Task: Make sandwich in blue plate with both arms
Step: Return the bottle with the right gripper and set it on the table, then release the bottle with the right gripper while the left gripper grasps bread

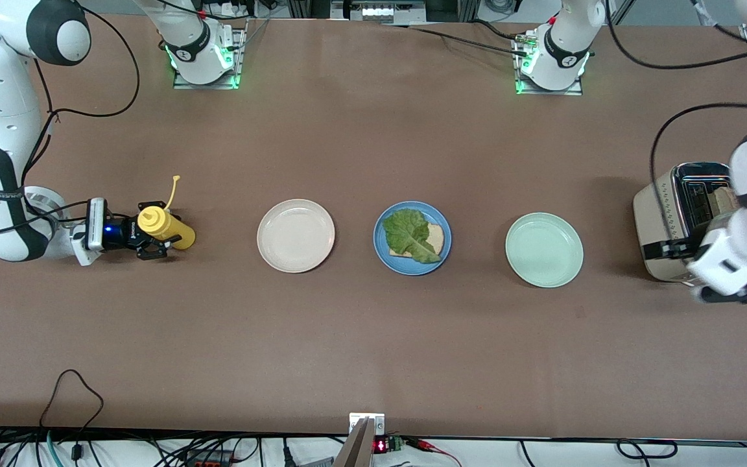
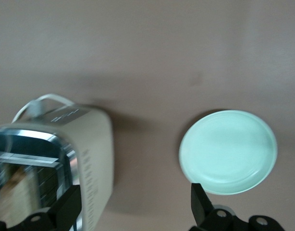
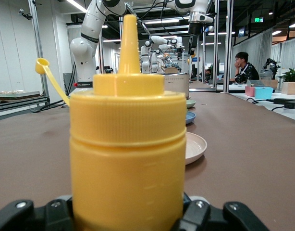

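The blue plate [image 1: 383,250] lies mid-table with one slice of toasted bread [image 1: 437,237] on it and a crinkly green lettuce leaf [image 1: 409,233] on top of the slice. A second brown slice [image 2: 15,185] shows in the toaster's slot. My left gripper [image 1: 736,293] [image 2: 134,192] hangs open and holds nothing. It is over the table at the toaster's corner, by the mint-green plate. At the right arm's end of the table, my right gripper [image 1: 156,232] [image 3: 126,211] is low down and opening around the upright yellow squeeze bottle [image 1: 166,227] [image 3: 128,144].
A beige-white plate [image 1: 296,235] lies between the bottle and the blue plate. A pale mint-green plate [image 1: 544,250] [image 2: 228,151] lies between the blue plate and the cream and chrome toaster [image 1: 672,220] [image 2: 90,144] at the left arm's end. The bottle's cap [image 1: 176,178] dangles on its strap.
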You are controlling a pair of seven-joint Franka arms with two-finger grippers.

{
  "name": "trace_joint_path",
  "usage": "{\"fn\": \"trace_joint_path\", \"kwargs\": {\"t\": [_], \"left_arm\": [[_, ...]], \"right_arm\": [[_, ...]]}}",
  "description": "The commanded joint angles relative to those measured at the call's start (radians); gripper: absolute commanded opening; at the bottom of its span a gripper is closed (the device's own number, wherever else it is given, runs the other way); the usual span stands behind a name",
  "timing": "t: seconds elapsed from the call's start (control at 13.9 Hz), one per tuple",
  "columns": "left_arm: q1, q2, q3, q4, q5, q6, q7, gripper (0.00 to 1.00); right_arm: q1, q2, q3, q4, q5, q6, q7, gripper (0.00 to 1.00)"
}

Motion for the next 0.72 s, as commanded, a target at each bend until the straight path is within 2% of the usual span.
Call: {"fn": "trace_joint_path", "kwargs": {"t": [0.0, 0.22, 0.43, 0.65], "left_arm": [[0.092, -0.128, -0.011, -0.198, 0.079, 0.038, 0.025, 1.0], [0.132, -0.223, -0.013, -0.376, 0.151, 0.133, 0.068, 1.0], [0.187, -0.323, -0.013, -0.596, 0.231, 0.352, 0.077, 1.0], [0.263, -0.305, -0.014, -0.604, 0.231, 0.463, 0.222, 1.0]], "right_arm": [[-0.033, 0.002, 0.013, 0.018, -0.004, -0.05, 0.002, 1.0], [-0.065, -0.021, -0.013, 0.024, -0.061, -0.051, 0.023, 1.0], [-0.103, -0.076, -0.035, 0.058, -0.159, -0.042, 0.077, 1.0], [-0.059, -0.185, -0.117, 0.064, -0.222, -0.013, 0.187, 1.0]]}}
